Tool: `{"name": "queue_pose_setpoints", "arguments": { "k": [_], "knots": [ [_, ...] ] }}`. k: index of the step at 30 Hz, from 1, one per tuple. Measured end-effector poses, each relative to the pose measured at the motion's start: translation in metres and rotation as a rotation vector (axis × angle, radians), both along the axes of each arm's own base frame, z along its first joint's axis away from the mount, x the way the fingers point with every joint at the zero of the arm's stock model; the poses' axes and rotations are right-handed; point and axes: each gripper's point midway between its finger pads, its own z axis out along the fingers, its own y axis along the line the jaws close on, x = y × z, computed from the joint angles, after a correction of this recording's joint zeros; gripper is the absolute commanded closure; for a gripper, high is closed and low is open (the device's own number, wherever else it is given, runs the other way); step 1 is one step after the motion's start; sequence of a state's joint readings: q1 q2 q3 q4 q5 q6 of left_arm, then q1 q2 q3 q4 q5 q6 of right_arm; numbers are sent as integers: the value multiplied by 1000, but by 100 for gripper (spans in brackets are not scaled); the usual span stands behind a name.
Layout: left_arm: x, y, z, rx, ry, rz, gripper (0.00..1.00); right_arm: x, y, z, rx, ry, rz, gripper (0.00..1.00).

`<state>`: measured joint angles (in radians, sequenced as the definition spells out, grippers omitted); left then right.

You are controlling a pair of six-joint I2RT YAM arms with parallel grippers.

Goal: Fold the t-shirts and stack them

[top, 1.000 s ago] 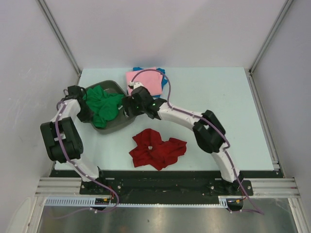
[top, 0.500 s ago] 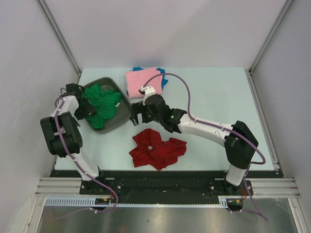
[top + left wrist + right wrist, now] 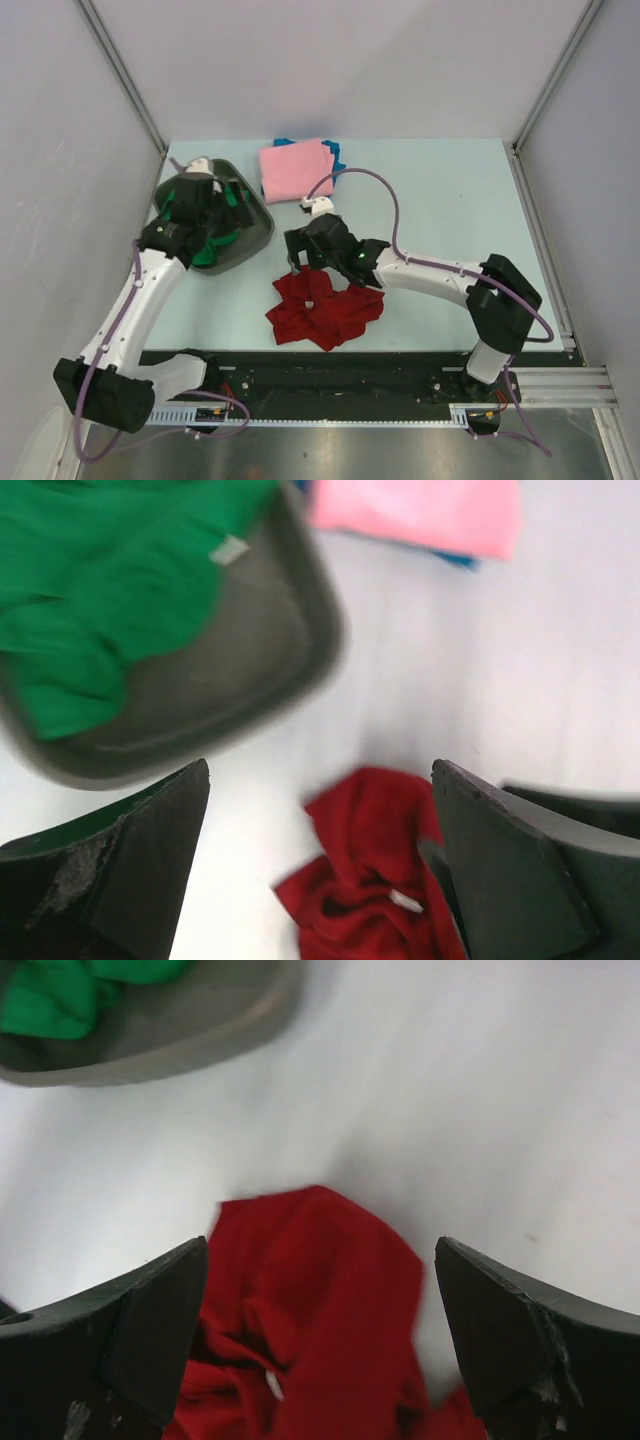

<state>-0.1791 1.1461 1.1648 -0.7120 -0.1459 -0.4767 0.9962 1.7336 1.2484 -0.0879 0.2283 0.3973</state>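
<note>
Item 1: dark red soft cloth t-shirt [image 3: 325, 310], crumpled heap, unfolded, on pale worktop [image 3: 430, 190] near its near edge, a little left of centre; small white tag [image 3: 311, 305] shows approx. mid-heap. Item 2: pink cloth t-shirt [image 3: 295, 170], folded flat, at far edge, left of centre, lying on a blue cloth t-shirt [image 3: 337, 152] of which only a strip shows at the right side. Item 3: green cloth t-shirt [image 3: 90, 590], bunched inside grey plastic tray [image 3: 258, 225] twd. far-left corner. Left gripper [image 3: 320, 780]: above the tray's near-right rim, fingers spread wide, nothing between them. Right gripper [image 3: 320, 1250]: over far edge of the red heap, fingers wide apart, holding nothing; contact w/ cloth cannot be told. Handling (est.): red shirt is light, limp, no stiffness; it will drape and trail when lifted, and layers may slide over each other. A pinch in the heap's middle prob. catches several folds, so better to take a single outer edge, e.g. hem, sleeve or shoulder seam, with the tag as a guide to the collar. Two holds well apart, one per arm, should spread it flat before folding. Risk: cloth drags on worktop or slips out of a shallow pinch.
</note>
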Motion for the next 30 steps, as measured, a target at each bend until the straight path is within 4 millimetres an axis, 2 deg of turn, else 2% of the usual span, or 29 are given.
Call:
{"name": "queue_pose_setpoints", "arguments": {
  "k": [2,4,6,7,10,13,15,18,22,26,30],
  "knots": [
    [-8,-37,-2,-42,-6,-101,4,4,-26,-4,-27,19,-70,0],
    [-12,-70,-15,-84,21,-182,5,16,-58,3,-24,32,-167,0],
    [-8,-100,-38,-127,76,-235,5,29,-93,17,-3,24,-271,0],
    [-4,-112,-55,-142,118,-251,5,34,-118,28,13,13,-339,0],
    [5,-140,-99,-167,231,-271,5,36,-170,65,66,-41,-473,0],
    [18,-159,-129,-188,313,-262,5,26,-196,100,135,-92,-519,0],
    [29,-170,-139,-206,339,-254,5,20,-206,112,161,-110,-531,0],
    [54,-186,-145,-232,340,-236,5,15,-216,113,158,-113,-545,0],
    [72,-185,-156,-235,352,-208,5,8,-224,85,93,-69,-551,0],
    [83,-155,-170,-227,378,-147,6,1,-228,60,47,-28,-545,0],
    [99,-115,-176,-236,380,-82,6,-1,-227,53,45,-10,-539,0]
  ]
}}
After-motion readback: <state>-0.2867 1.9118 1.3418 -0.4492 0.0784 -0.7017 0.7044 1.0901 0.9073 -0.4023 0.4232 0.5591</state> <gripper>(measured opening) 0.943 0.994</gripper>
